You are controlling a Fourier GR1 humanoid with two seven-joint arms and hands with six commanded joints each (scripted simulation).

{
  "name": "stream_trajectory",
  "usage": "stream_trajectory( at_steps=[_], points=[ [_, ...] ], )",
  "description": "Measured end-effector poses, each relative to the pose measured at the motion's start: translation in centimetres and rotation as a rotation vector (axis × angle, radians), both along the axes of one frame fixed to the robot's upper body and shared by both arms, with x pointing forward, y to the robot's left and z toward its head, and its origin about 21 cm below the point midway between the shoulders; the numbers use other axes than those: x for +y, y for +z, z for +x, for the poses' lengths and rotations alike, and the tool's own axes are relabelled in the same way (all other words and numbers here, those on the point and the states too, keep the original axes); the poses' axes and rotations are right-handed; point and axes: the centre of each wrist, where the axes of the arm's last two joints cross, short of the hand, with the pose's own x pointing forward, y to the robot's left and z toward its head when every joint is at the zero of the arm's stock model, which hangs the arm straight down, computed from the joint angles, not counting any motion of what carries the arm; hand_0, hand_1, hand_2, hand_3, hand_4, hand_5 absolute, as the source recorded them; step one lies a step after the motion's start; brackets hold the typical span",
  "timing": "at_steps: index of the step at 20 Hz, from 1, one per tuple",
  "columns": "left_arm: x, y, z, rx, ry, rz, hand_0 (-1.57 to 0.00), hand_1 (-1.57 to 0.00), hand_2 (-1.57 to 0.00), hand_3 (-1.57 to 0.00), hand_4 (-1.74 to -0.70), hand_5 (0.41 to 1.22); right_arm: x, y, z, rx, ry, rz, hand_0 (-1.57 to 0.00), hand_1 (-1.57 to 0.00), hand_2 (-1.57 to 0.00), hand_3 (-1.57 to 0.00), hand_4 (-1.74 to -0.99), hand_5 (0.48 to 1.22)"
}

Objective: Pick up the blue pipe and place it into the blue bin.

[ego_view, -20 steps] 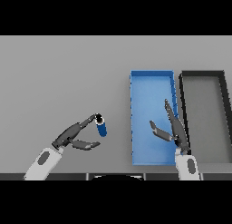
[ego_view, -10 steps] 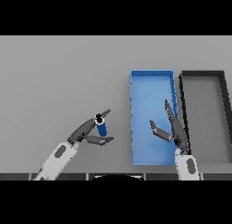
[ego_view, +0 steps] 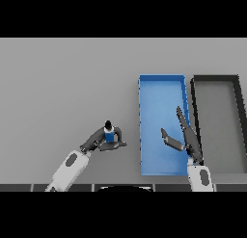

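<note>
Fingers of the left hand [ego_view: 100, 141] curled round the blue pipe [ego_view: 109, 134], upright near the surface's [ego_view: 58, 87] front edge, beside the blue bin [ego_view: 160, 92]; right hand [ego_view: 185, 138] hung open above that bin.

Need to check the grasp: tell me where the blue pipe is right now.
In the head view the blue pipe sits on the grey table, left of the blue bin and outside it, with the left hand curled round it.
</note>
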Motion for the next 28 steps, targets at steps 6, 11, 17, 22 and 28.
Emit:
stream_trajectory(
  at_steps=[6, 11, 17, 22, 28],
  points=[
    [-0.8, 0.5, -0.5, -0.043, -0.009, 0.0, -1.41, -1.43, -1.44, -1.4, -1.68, 1.168, -0.2, 0.0, 0.2, 0.026, -0.003, -0.017, 0.0, 0.0, 0.0, 0.0, -1.281, 0.663],
    [-2.0, 3.1, -0.3, -0.136, -0.032, -0.1, -1.52, -1.52, -1.53, -1.45, -1.71, 1.204, -0.1, -0.1, 0.6, 0.02, 0.002, -0.008, 0.0, 0.0, 0.0, 0.0, -1.28, 0.663],
    [-3.9, 7.2, 0.1, -0.191, -0.104, -0.149, -1.56, -1.56, -1.56, -1.45, -1.72, 1.216, -0.3, -0.5, 0.3, 0.022, 0.003, -0.054, 0.0, 0.0, 0.0, 0.0, -1.272, 0.684],
    [-4.3, 8.9, 0.1, -0.176, -0.127, -0.123, -1.57, -1.57, -1.57, -1.44, -1.73, 1.219, -0.7, -0.3, 0.1, -0.009, 0.017, -0.049, 0.0, 0.0, 0.0, 0.0, -1.271, 0.688],
    [-4.1, 8.2, -0.3, -0.155, -0.118, -0.087, -1.57, -1.57, -1.57, -1.44, -1.73, 1.22, -0.2, 0.3, 0.9, -0.011, 0.04, -0.05, 0.0, 0.0, 0.0, 0.0, -1.243, 0.687]
  ],
)
